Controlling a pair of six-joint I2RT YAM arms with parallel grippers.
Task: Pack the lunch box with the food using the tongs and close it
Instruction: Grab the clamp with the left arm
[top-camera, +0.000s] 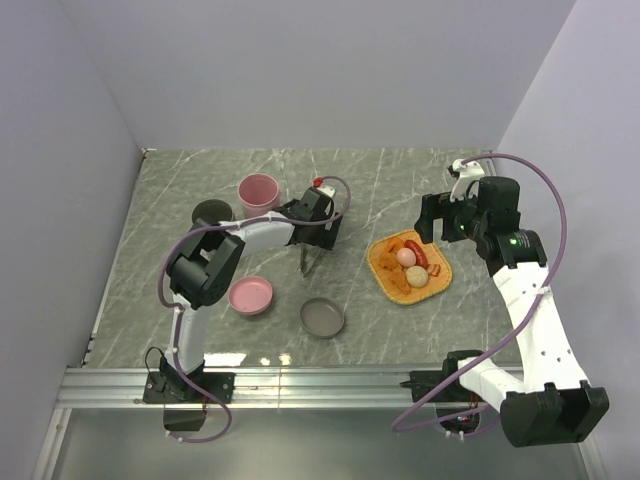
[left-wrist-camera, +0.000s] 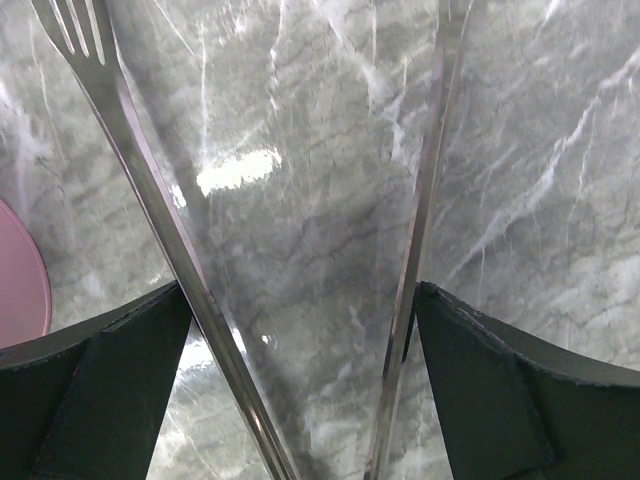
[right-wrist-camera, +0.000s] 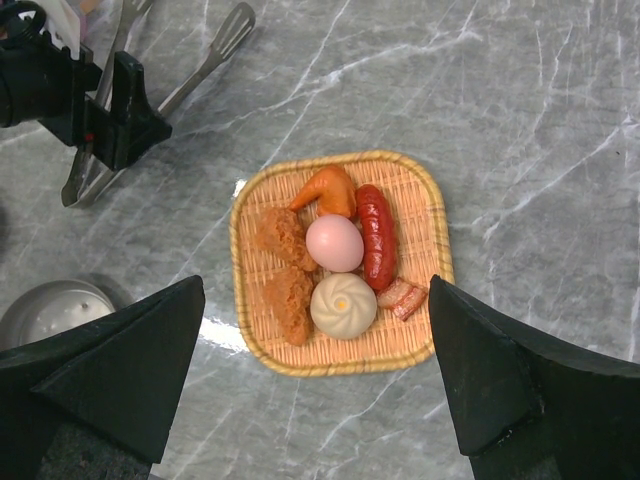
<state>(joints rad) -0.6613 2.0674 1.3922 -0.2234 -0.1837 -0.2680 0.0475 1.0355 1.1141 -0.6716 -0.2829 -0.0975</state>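
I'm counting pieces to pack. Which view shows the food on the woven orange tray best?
Right wrist: the food sits centred and close, each piece distinct. Top external shows it small and far; left wrist shows none.

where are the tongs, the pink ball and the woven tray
tongs (right-wrist-camera: 230, 30): right wrist view, on the flat tip of one arm
pink ball (right-wrist-camera: 334, 243): right wrist view, on the middle of its top
woven tray (right-wrist-camera: 415, 230): right wrist view, on bare weave near its right edge

Top view high above whole table (top-camera: 400, 170), left wrist close over tongs (left-wrist-camera: 161, 215), right wrist higher, tongs shared.
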